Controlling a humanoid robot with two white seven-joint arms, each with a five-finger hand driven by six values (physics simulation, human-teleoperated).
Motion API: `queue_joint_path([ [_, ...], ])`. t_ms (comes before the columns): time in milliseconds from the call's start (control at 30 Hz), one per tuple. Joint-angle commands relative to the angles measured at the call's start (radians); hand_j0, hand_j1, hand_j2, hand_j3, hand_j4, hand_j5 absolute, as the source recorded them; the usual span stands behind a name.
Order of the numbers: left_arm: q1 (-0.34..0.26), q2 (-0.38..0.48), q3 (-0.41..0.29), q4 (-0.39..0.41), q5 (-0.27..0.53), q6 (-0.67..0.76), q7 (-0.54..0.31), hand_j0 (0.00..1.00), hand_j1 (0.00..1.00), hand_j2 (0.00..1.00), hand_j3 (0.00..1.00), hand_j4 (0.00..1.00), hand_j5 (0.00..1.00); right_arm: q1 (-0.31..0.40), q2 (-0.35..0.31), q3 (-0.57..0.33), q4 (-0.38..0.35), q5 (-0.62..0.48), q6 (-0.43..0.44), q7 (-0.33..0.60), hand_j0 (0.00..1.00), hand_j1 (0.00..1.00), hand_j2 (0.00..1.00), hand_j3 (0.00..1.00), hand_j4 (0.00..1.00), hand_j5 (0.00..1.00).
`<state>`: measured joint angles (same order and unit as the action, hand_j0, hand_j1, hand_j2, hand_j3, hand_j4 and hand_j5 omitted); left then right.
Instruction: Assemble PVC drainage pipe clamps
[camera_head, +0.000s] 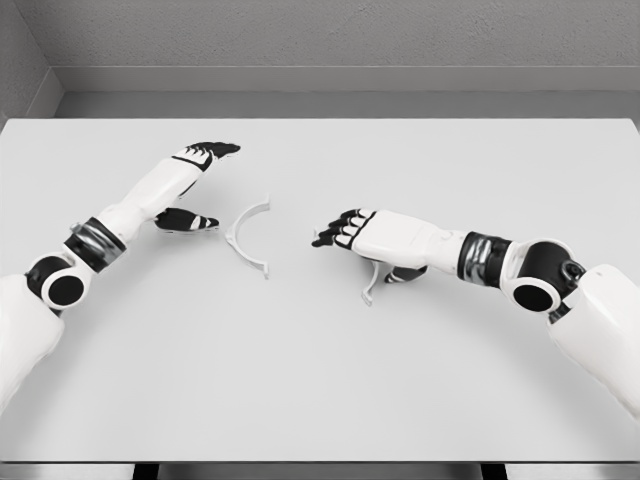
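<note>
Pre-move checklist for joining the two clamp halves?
1. Left clamp half free on table, unobstructed: ok.
2. Left hand open, beside that half, not touching: ok.
3. Right clamp half fully visible: not ok, right hand covers its upper part.
4. Right hand gripping its half: cannot tell.
5. Halves apart, nothing lying between them: ok.

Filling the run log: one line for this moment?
left hand open beside clamp half | right hand over second half | unjoined
</note>
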<state>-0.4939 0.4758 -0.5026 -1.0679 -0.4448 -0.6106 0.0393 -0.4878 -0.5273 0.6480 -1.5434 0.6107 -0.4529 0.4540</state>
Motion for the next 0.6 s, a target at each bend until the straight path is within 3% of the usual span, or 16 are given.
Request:
queue_joint_path([
  [0, -0.002, 0.000, 0.001, 0.017, 0.005, 0.000, 0.001, 1.00, 1.00, 1.00, 1.00, 1.00, 1.00, -0.002, 0.003, 0.005, -0.001, -0.005, 0.002, 0.006, 1.00, 1.00, 1.00, 1.00, 1.00, 1.00],
  [300, -0.075, -0.054, 0.001, 0.108, 0.006, 0.000, 0.001, 1.00, 1.00, 1.00, 1.00, 1.00, 1.00, -0.009, 0.029, 0.038, -0.001, 0.000, 0.023, 0.008, 1.00, 1.00, 1.00, 1.00, 1.00, 1.00],
  [567, -0.075, -0.063, -0.002, 0.111, 0.005, 0.000, 0.001, 1.00, 1.00, 1.00, 1.00, 1.00, 1.00, -0.015, 0.049, 0.038, -0.001, 0.001, 0.023, 0.011, 1.00, 1.00, 1.00, 1.00, 1.00, 1.00],
])
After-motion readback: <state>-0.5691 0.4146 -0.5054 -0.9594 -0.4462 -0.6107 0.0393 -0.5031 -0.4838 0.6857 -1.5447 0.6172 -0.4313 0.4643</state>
